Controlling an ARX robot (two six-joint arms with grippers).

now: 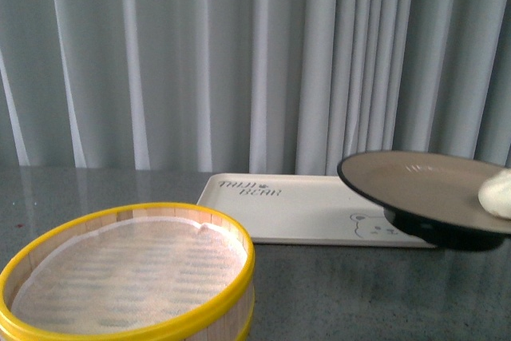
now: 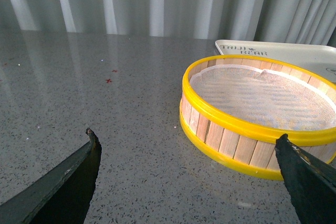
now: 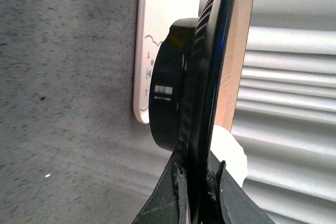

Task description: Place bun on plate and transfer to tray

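The plate [image 1: 423, 181], beige-brown inside with a black rim and foot, hangs in the air over the right end of the cream tray [image 1: 295, 205]. The white bun [image 1: 498, 194] lies on the plate near its right edge. My right gripper [image 3: 198, 174] is shut on the plate's rim [image 3: 207, 87], seen edge-on, with the bun [image 3: 231, 153] just beyond the fingers and the tray [image 3: 157, 35] below. My left gripper [image 2: 188, 153] is open and empty, low over the grey table, beside the steamer [image 2: 260, 111]. Neither arm shows in the front view.
A round wooden steamer with yellow rims [image 1: 132, 273] and a white liner stands at the front left of the grey speckled table [image 1: 335, 293]. Grey curtains [image 1: 239, 53] close off the back. Small red marks [image 2: 109, 80] lie on the table.
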